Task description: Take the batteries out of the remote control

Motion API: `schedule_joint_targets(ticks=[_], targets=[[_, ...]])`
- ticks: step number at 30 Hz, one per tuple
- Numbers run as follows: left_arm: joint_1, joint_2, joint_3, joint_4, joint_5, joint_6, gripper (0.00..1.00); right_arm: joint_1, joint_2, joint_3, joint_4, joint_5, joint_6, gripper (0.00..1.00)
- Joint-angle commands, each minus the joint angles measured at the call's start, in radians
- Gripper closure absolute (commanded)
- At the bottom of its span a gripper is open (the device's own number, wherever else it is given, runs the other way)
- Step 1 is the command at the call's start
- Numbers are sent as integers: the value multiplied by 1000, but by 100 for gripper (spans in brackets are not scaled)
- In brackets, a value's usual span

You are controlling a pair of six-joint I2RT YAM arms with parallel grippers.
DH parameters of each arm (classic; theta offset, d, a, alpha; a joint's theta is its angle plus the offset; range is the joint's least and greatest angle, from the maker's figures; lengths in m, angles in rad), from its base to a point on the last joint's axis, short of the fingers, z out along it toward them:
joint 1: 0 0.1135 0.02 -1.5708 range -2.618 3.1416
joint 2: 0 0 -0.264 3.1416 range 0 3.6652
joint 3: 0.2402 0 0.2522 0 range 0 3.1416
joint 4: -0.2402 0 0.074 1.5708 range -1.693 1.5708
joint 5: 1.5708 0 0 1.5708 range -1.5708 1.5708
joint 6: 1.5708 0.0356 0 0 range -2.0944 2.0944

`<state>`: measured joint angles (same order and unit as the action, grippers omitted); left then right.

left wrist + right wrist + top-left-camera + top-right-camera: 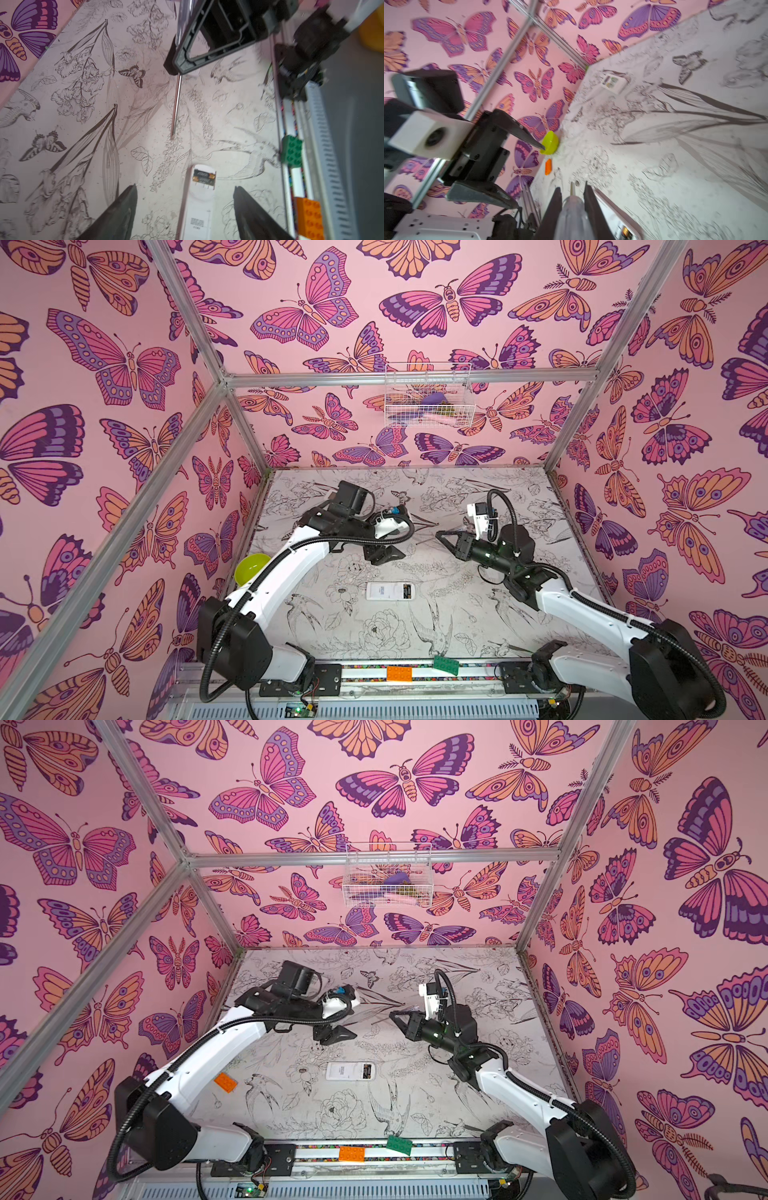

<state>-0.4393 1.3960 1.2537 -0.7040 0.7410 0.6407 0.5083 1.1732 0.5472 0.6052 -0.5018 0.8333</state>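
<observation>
**Remote control open on the table, batteries inside; left jaws wide, right clamped on a screwdriver**

In both top views the white remote control [388, 591] [349, 1071] lies flat on the table [478, 626], a little below the frame's centre. The open compartment at its right end shows the dark batteries [408, 591] [367, 1071]. The left gripper [384, 553] sits just above it in the frame, and the right gripper [439, 535] further right, its fingers together. A green bowl [251, 568] shows at the table's left edge. A green brick [446, 664] and an orange brick [399, 673] rest on the front rail.

In the left wrist view the left gripper [185, 188] stands wide. Its two dark fingers rise from the bottom edge on either side of the remote control and touch nothing. The batteries [204, 177], black with gold ends, sit in the compartment at lower centre. At top centre the right gripper clamps a screwdriver [176, 104], its thin shaft pointing nearly level.

In the right wrist view, at bottom centre, the right gripper [573, 189] presses on the screwdriver's clear handle. The remote control [618, 220] lies just right of it.
</observation>
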Motion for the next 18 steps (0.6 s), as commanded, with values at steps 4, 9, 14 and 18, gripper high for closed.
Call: schedule_joint_targets(ticks=[4,9,14,18], targets=[[95,-55,-117,84,351,-240,31,81,81,29,256,-93,81,100],[102,-53,-153,145,393,-287,34,127,135,60,330,-86,93,100],[102,-41,-199,228,387,-361,47,145,184,88,380,-100,121,100],[100,-39,-215,252,392,-371,63,153,193,86,401,-99,117,100]])
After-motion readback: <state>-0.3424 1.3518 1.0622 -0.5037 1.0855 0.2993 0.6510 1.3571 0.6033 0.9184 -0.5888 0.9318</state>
